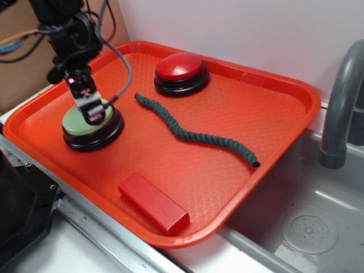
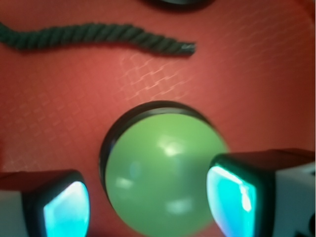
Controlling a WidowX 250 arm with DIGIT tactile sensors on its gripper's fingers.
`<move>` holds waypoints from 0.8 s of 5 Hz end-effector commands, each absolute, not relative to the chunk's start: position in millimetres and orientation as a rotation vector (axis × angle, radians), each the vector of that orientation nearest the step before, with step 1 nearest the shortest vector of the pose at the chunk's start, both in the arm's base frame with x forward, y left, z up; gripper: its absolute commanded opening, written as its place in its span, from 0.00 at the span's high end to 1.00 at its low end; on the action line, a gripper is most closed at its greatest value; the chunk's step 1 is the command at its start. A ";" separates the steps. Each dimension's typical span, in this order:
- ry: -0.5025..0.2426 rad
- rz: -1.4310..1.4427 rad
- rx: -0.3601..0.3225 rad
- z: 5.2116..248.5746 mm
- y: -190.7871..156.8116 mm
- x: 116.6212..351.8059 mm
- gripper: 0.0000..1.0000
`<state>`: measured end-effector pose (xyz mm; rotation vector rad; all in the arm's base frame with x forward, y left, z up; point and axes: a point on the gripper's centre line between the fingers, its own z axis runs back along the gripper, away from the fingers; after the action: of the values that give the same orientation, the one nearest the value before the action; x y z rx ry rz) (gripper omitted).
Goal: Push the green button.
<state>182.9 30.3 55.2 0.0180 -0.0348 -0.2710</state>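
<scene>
Though glossy, pale green button [image 2: 165,173]

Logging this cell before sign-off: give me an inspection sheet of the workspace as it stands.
Surface: orange tray, resting partly over a grey sink.
Job's things: green button at the tray's left end.
Clutter: red button, dark green rope, red block.
Grippers: hand directly above the green button, fingers apart; contact cannot be told.
Cables: grey cable looping from the arm.
Surroundings: grey faucet, cardboard, white wall.
</scene>
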 end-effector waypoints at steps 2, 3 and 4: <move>-0.077 -0.243 0.120 88.1 23.4 188.2 0.00; -0.126 -0.205 0.118 116.7 26.0 180.2 0.00; -0.149 -0.180 0.099 126.0 32.1 176.9 0.00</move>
<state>165.1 36.3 113.2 0.0898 -0.1001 -0.1775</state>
